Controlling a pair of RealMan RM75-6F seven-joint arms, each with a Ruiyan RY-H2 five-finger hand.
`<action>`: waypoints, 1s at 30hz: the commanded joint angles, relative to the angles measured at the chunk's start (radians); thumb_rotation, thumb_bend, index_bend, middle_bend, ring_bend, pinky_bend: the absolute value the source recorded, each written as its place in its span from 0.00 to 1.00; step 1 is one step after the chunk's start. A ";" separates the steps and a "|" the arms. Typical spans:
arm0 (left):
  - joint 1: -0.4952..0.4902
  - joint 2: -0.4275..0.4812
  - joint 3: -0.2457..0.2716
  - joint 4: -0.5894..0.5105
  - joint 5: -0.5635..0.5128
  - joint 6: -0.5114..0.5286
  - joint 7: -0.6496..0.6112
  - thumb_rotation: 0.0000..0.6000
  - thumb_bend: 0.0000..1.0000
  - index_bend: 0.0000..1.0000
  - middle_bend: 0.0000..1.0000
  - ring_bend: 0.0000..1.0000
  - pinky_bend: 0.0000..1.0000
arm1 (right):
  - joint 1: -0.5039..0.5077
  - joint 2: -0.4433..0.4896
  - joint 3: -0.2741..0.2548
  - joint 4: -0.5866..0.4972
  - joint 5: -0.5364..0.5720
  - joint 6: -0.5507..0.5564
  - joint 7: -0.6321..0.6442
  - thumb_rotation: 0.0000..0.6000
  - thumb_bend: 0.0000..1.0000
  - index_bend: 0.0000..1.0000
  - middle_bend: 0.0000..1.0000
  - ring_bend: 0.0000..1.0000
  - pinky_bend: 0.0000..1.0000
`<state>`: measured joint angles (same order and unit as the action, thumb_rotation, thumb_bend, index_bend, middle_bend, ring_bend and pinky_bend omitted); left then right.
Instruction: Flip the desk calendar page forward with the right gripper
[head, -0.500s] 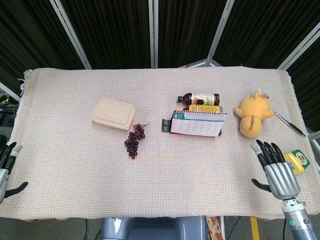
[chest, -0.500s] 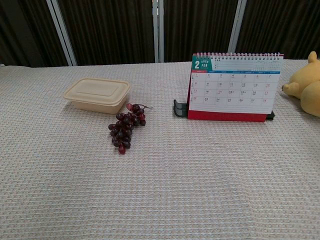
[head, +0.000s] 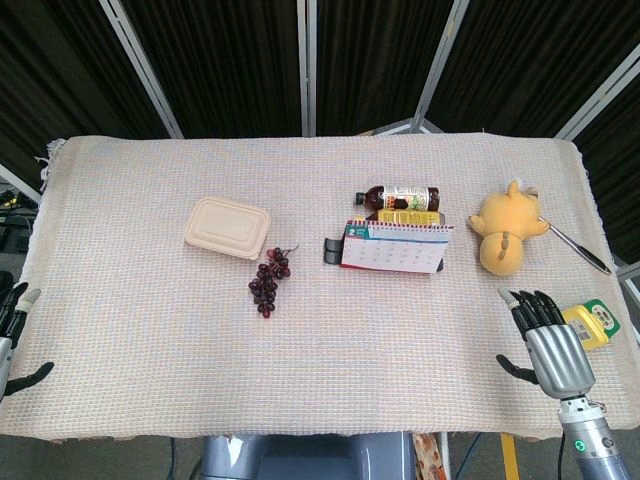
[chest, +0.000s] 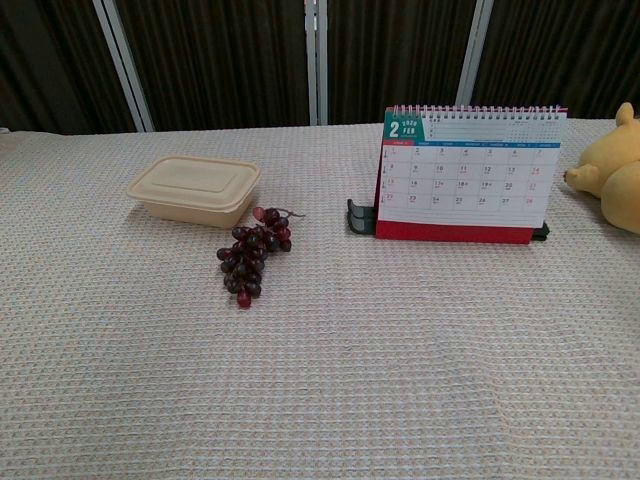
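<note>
On my screens the bench (head: 150, 380) wears a pale beige cloth with a fine waffle weave, and on it I see a cream-tan lidded box (head: 227, 227), a dark purple-red bunch of grapes (head: 268, 282) and a yellow plush toy (head: 506, 236). The desk calendar (chest: 466, 173) has a white grid page with a teal corner block bearing a white "2", on a red base. The right robot hand (head: 546, 345) is silver with black fingers (head: 527, 312).
</note>
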<state>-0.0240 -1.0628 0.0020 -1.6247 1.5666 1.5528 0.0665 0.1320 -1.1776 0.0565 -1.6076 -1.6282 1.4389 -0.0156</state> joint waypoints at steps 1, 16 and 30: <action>-0.001 0.001 0.000 0.002 -0.005 -0.005 -0.003 1.00 0.11 0.00 0.00 0.00 0.00 | 0.023 -0.012 0.011 -0.071 0.083 -0.074 0.170 1.00 0.35 0.03 0.71 0.70 0.63; -0.031 -0.009 -0.007 -0.016 0.028 -0.023 0.013 1.00 0.11 0.00 0.00 0.00 0.00 | 0.248 -0.042 0.140 -0.151 0.538 -0.686 0.774 1.00 0.47 0.00 0.75 0.73 0.64; -0.042 -0.013 -0.006 -0.019 0.032 -0.034 0.023 1.00 0.11 0.00 0.00 0.00 0.00 | 0.275 -0.099 0.176 -0.082 0.627 -0.724 0.765 1.00 0.47 0.00 0.75 0.73 0.64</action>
<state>-0.0664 -1.0753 -0.0037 -1.6439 1.5991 1.5188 0.0890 0.4048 -1.2733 0.2295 -1.6940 -1.0066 0.7203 0.7483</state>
